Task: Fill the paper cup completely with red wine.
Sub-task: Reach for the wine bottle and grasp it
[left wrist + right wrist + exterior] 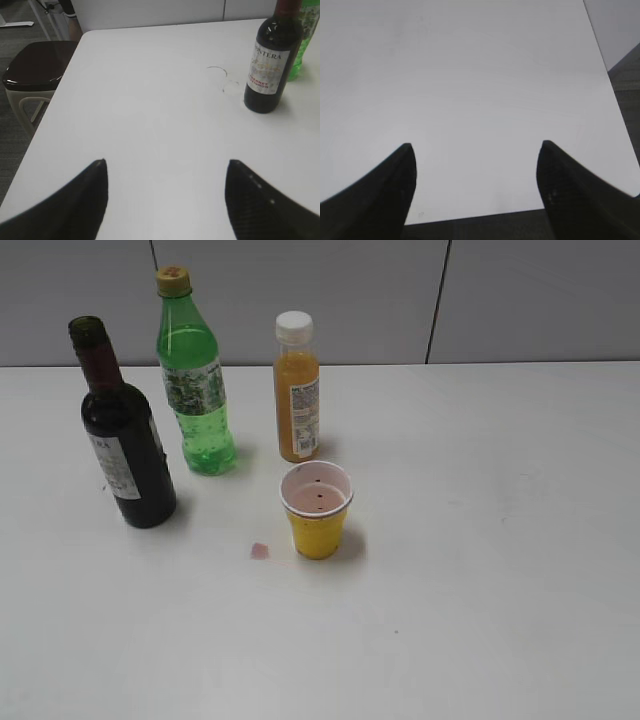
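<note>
Both pairs of fingers are spread and grip nothing: the left fingers hang over bare surface with the wine bottle at their one o'clock, the right fingers over the surface's near right part. Nothing looks poured. The paper cup stands upright near the surface's middle, its pinkish inside showing no wine. The red wine sits in its uncapped bottle, upright at the cup's nine o'clock, so grasping, tilting and filling all seem left. Count: one cup, three bottles (wine, green soda bottle, orange juice bottle) and one small pink stain just left of the cup.
</note>
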